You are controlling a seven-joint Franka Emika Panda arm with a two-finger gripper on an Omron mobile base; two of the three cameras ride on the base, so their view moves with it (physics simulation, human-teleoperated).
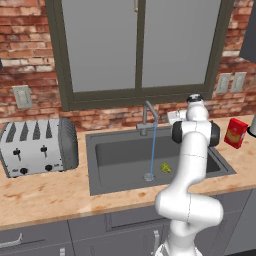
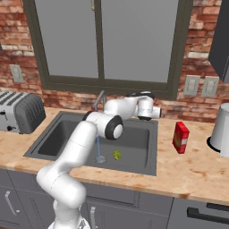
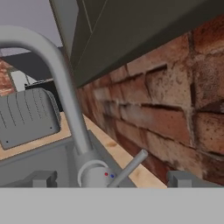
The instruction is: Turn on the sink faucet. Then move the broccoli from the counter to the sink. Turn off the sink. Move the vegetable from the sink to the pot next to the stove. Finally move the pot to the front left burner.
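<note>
The broccoli (image 1: 165,167) is seen lying in the sink (image 1: 100,150), beside the stream of water (image 1: 152,150), so it gets washed. The end effector (image 3: 109,180) is held wide, with the faucet (image 3: 65,87) handle (image 3: 129,168) ahead of its fingers, likely so the water can be shut off next.

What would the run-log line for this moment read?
step: turn off faucet | water: running | broccoli: in sink | gripper: short of handle, jaws open
</note>
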